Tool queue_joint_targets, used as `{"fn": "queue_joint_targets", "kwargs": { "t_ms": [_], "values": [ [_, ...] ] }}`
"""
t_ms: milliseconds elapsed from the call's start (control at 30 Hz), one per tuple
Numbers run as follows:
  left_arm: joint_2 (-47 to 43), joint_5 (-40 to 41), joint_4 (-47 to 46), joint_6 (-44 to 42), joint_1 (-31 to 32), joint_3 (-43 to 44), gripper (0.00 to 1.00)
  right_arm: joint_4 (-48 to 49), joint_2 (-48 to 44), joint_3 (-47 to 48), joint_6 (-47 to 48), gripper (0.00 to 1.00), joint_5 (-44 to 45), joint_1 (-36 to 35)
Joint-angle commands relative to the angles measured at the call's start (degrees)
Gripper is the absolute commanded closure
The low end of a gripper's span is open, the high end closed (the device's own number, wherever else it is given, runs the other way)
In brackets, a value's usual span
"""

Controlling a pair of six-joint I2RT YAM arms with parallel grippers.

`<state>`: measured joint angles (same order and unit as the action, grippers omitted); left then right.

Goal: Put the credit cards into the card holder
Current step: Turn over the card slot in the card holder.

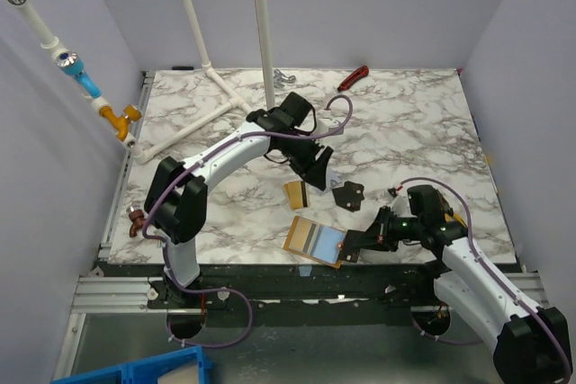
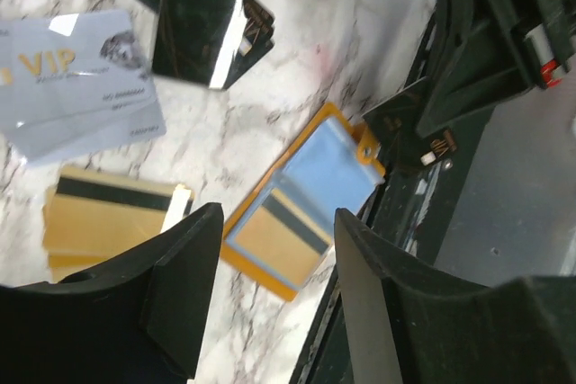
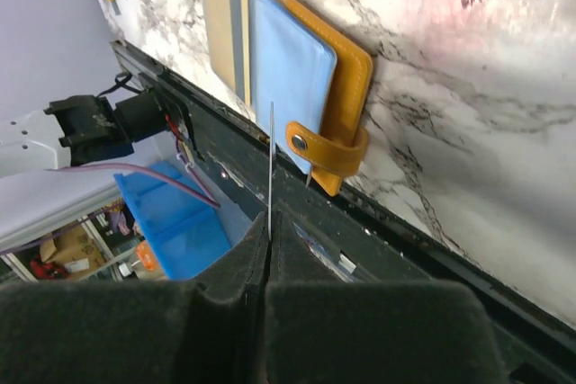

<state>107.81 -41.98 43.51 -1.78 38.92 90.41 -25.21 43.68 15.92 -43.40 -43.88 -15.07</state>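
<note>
Just past the left gripper (image 2: 274, 285), whose parted jaws hold nothing, lies the orange card holder (image 2: 306, 204); left of its fingertips a gold-tan card (image 2: 108, 213); farther, a grey card (image 2: 76, 78) reading "VIP"; the right gripper (image 3: 270, 263) pinches a thin card (image 3: 271, 168) edge-on beside the holder's snap.

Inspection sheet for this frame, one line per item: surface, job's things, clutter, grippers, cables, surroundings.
Surface: marble-patterned table.
Job's things: orange card holder open at the near edge, a tan striped card showing in it; gold card, grey VIP card and black cards loose on the table.
Clutter: red-handled tool and white pipe frame at the far side.
Grippers: left gripper open above the holder; right gripper shut on a thin card seen edge-on.
Cables: purple cable along the left arm.
Surroundings: blue bin below the table.
</note>
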Motion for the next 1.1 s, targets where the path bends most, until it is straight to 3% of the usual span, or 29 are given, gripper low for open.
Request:
{"fn": "queue_joint_targets", "kwargs": {
  "t_ms": [0, 167, 400, 667, 1067],
  "values": [
    [-4.1, 6.7, 5.1, -6.8, -0.9, -4.4, 0.45, -7.4, -2.2, 0.3, 1.1, 0.99, 1.1, -0.7],
    [-5.1, 8.3, 6.8, -8.6, -1.0, -6.5, 0.44, -5.7, -0.7, 0.1, 0.5, 0.99, 0.5, -2.5],
    [-6.3, 10.7, 4.3, -10.9, -0.9, -11.9, 0.37, -0.8, 2.9, 0.4, -3.5, 0.99, 4.8, -10.4],
    [-6.2, 11.7, 0.7, -12.7, 0.0, -16.7, 0.4, 1.8, 6.3, 0.2, -3.3, 0.99, 4.6, -11.5],
    [-6.2, 21.1, -3.9, -13.8, 4.2, -20.9, 0.44, 3.6, 11.8, 0.9, -3.2, 0.99, 6.5, -15.5]
  ]
}}
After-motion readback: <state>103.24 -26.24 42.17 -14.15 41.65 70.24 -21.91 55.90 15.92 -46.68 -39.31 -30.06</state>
